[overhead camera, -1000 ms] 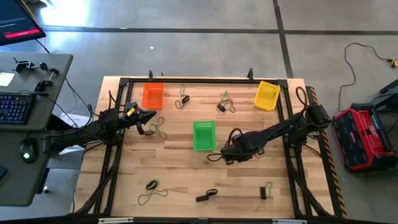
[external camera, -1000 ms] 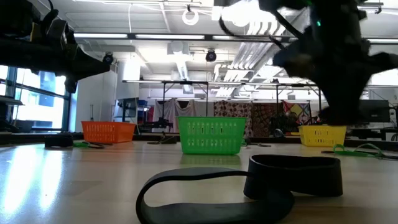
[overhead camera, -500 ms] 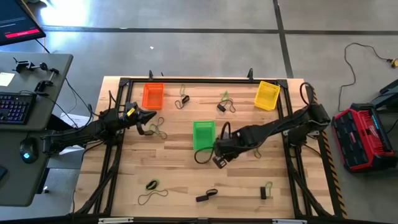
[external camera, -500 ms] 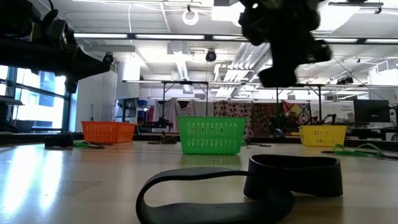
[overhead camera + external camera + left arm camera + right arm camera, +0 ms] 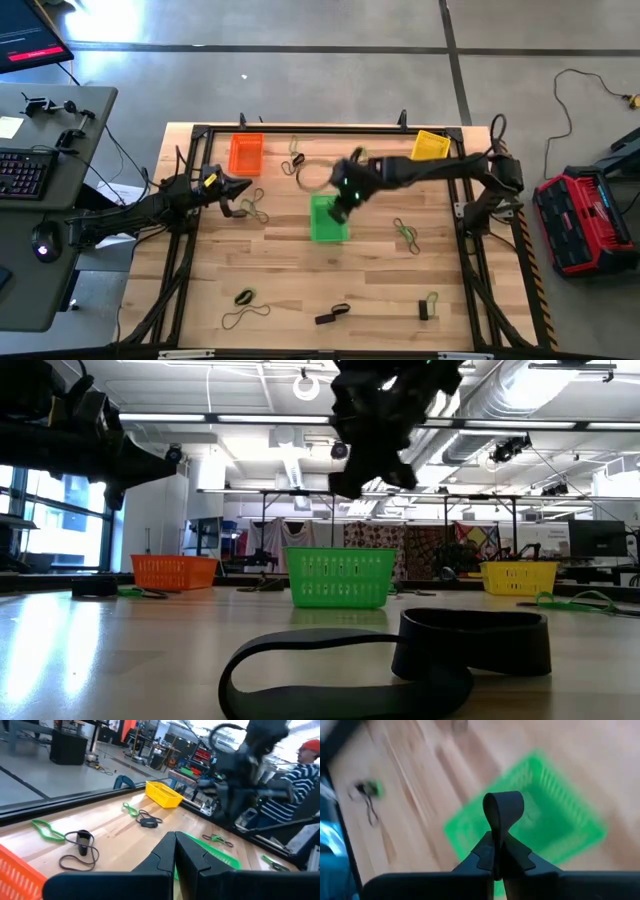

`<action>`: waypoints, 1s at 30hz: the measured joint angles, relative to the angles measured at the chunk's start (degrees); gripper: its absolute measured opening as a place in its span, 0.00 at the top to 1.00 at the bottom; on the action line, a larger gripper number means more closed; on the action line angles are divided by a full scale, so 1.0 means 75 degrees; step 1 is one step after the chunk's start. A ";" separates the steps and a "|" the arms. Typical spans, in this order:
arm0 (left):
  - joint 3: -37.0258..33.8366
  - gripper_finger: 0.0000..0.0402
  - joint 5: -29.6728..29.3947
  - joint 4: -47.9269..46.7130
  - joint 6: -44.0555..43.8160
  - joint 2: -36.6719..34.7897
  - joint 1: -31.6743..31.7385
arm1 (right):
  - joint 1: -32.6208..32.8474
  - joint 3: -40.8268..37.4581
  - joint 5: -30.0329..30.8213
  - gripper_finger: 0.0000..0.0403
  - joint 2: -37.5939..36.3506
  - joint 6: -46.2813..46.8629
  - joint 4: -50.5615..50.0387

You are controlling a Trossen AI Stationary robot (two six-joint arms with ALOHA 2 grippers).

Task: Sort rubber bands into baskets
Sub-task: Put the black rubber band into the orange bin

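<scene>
My right gripper (image 5: 341,190) is raised over the far edge of the green basket (image 5: 327,220) and is shut on a black rubber band (image 5: 503,809). The orange basket (image 5: 245,154) stands at the far left and the yellow basket (image 5: 430,150) at the far right. My left gripper (image 5: 243,187) hovers near the orange basket, shut and empty, beside a small tangle of bands (image 5: 254,208) lying on the table. Other bands lie loose: a green one (image 5: 405,233) right of the green basket and dark ones near the far edge (image 5: 362,168). My right gripper pinches the black band between its two fingers (image 5: 496,851). A short loop of the band (image 5: 503,802) stands out past the fingertips. In the high view the rest of the band shows as a loop (image 5: 312,176) beside the gripper, lifted clear of the table.
More bands lie near the front edge (image 5: 245,298) (image 5: 333,314) (image 5: 428,305) and by the far edge (image 5: 292,160). A wide black band (image 5: 400,655) lies close to the low camera. A black frame (image 5: 330,128) runs round the table. A person in a striped sleeve (image 5: 305,775) stands beyond the table.
My right gripper has risen from the table's middle and swung toward the far edge and left, from right of the green basket to above it. It carries the black band, which has come off the table and now hangs clear. A green band shows where the arm was.
</scene>
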 joint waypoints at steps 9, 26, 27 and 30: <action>0.0011 1.00 -0.0545 0.0080 0.0177 0.0000 0.0003 | -0.0771 0.0048 -0.0346 0.99 0.0008 -0.0457 0.1796; 0.0208 1.00 -0.0839 0.0297 -0.0263 -0.0016 0.0006 | -0.0772 0.5686 -0.0103 1.00 0.2942 -0.2189 0.0223; 0.0280 1.00 -0.0837 0.0243 -0.0201 -0.0016 0.0006 | -0.0782 0.6083 -0.0104 1.00 0.3190 -0.2222 0.0175; 0.0497 1.00 -0.0842 -0.0032 -0.0060 -0.0016 0.0006 | -0.0818 0.7277 -0.0110 1.00 0.3974 -0.2228 -0.0054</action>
